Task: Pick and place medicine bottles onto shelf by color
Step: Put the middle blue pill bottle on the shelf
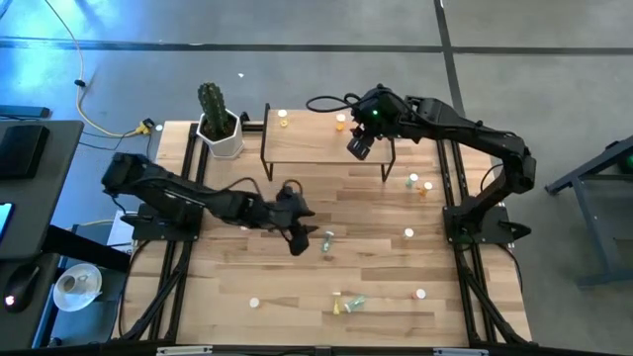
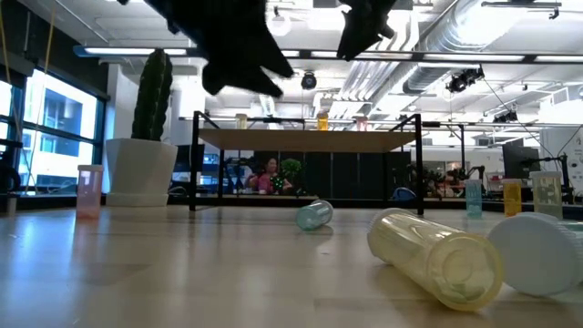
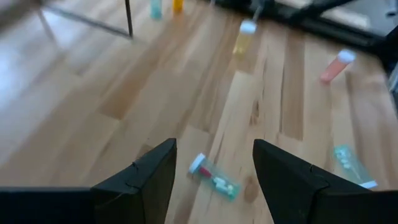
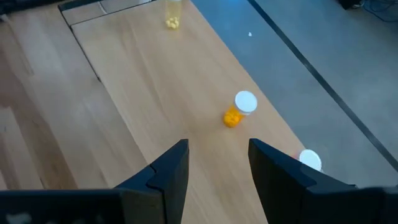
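Note:
The shelf (image 1: 326, 140) stands at the table's far middle. A yellow bottle (image 1: 283, 117) and an orange bottle (image 1: 341, 123) stand on it. My right gripper (image 1: 357, 148) hovers open above the shelf board, near the orange bottle (image 4: 238, 110), and touches nothing. My left gripper (image 1: 302, 240) is open above the table's middle. A green bottle (image 3: 214, 177) lies on its side on the table just beyond and below the left gripper's fingers (image 3: 149, 174), untouched. It also shows in the high view (image 1: 327, 238) and the low view (image 2: 314, 215).
A white cactus pot (image 1: 222, 133) stands left of the shelf. Loose bottles are scattered on the table: two at the right (image 1: 420, 183), one white-capped (image 1: 408, 233), a pink one (image 1: 419, 294), and a yellow and a green one lying near the front (image 1: 346, 302).

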Action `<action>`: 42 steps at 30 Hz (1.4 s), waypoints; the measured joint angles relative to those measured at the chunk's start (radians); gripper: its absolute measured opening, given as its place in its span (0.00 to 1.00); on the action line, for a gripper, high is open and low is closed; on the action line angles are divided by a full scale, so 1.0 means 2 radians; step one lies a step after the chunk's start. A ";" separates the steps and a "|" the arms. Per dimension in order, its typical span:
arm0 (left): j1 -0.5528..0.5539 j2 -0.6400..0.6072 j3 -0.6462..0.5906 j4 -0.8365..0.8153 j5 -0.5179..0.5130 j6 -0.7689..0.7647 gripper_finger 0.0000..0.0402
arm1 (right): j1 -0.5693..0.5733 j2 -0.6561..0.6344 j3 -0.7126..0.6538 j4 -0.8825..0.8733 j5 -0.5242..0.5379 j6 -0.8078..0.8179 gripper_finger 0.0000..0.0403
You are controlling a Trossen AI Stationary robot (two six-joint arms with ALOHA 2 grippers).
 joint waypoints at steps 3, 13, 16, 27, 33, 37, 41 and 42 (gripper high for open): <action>-0.007 0.037 0.018 -0.006 0.000 -0.024 0.50 | 0.000 0.000 0.000 -0.005 0.000 0.000 0.39; -0.021 0.141 0.061 -0.008 -0.005 -0.052 0.50 | 0.000 0.000 0.000 -0.006 0.000 0.011 0.39; -0.020 0.167 0.071 -0.005 -0.005 -0.060 0.50 | 0.000 0.000 0.000 -0.006 0.000 0.011 0.39; -0.020 0.207 0.074 0.011 -0.005 -0.078 0.50 | 0.000 0.001 0.000 -0.008 0.000 0.013 0.39; -0.016 0.230 0.075 0.035 -0.005 -0.079 0.50 | 0.000 0.001 0.000 -0.006 0.000 0.013 0.39; -0.009 0.245 0.076 0.032 0.003 -0.080 0.50 | 0.000 0.001 0.000 -0.008 0.000 0.013 0.39; -0.006 0.248 0.076 0.029 0.003 -0.078 0.50 | 0.000 0.001 0.000 -0.009 0.000 0.013 0.39; -0.006 0.249 0.076 0.029 0.003 -0.070 0.50 | 0.000 0.001 0.000 -0.009 0.000 0.013 0.39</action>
